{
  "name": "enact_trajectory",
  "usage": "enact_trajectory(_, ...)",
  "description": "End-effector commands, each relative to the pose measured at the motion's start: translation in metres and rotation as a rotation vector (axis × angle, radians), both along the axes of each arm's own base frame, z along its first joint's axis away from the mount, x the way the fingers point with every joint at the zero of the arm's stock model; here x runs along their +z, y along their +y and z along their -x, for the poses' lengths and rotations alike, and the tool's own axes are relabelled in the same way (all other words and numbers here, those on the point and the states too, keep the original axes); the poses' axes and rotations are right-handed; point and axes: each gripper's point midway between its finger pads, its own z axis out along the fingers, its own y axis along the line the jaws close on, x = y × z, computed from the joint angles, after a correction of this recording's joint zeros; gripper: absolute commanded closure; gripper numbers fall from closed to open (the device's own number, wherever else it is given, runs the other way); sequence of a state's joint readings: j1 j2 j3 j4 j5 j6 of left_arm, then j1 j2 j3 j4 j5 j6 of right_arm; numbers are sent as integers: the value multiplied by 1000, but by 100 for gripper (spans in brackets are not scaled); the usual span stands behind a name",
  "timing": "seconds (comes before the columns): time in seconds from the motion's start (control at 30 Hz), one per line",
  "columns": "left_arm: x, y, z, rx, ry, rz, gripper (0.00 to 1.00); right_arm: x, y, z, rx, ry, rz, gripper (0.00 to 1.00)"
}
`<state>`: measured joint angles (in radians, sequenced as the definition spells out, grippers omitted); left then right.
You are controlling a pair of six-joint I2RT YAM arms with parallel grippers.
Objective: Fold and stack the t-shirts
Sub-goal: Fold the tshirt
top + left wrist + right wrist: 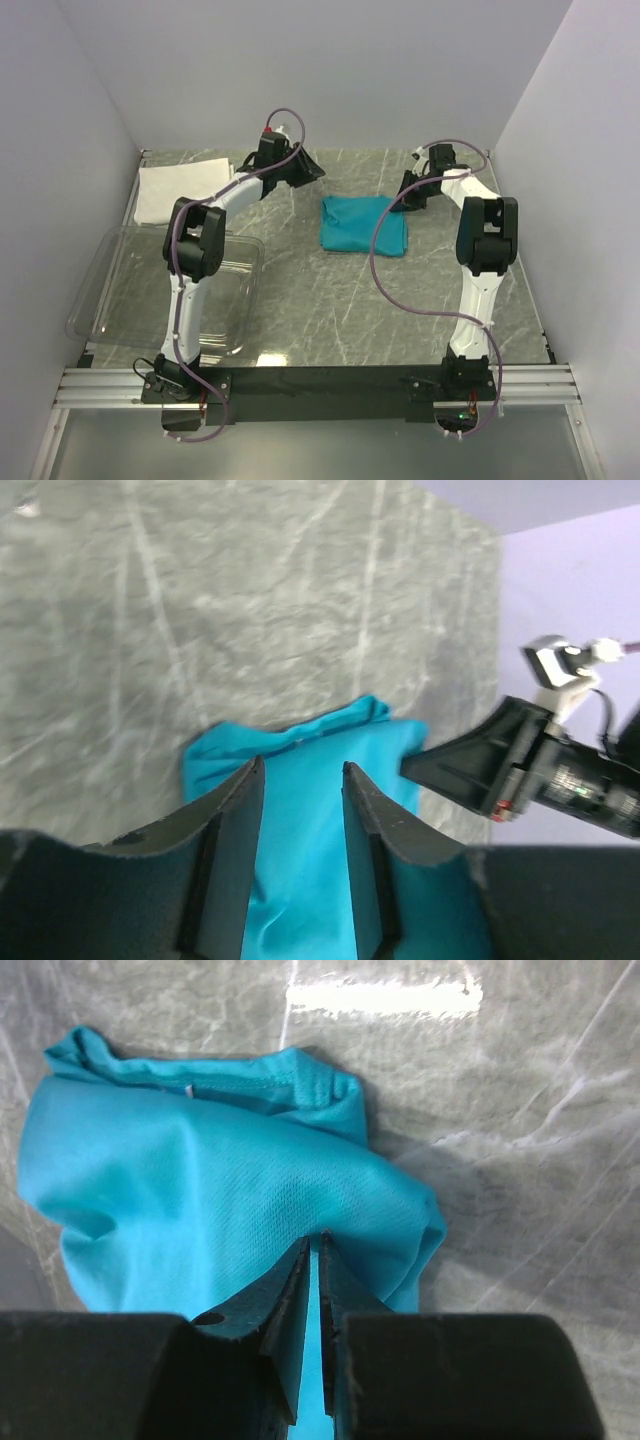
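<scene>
The teal-blue t-shirt [364, 225] lies folded into a rough rectangle on the middle of the table. The white t-shirt [180, 188] rests as a folded rectangle at the back left. My left gripper [308, 168] hovers just off the teal shirt's back left corner. In the left wrist view its jaws [300, 765] stand open, with teal cloth [320, 735] showing beyond them and nothing gripped. My right gripper [408, 198] is at the shirt's back right edge. Its jaws [315, 1238] are pressed almost together on a pucker of the teal cloth [200, 1170].
A clear plastic bin [120, 262] sits at the front left, beside the left arm. Grey walls close in the marbled table [330, 310] on the left, back and right. The right gripper's black body [500, 765] shows in the left wrist view next to the shirt.
</scene>
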<state>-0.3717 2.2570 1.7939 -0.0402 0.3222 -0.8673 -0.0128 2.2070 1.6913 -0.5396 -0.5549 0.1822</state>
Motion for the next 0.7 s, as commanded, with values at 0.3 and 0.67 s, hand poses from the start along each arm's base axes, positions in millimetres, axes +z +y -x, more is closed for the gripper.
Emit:
enact_trajectory(0.3,-2,-7,39,-122,57,-67,61,15,-3,-19,1,-59,23,85)
enact_trajectory(0.67,-29,-31,48,-163,126,-36,58,13,-6,-18,-5,-58,42,81)
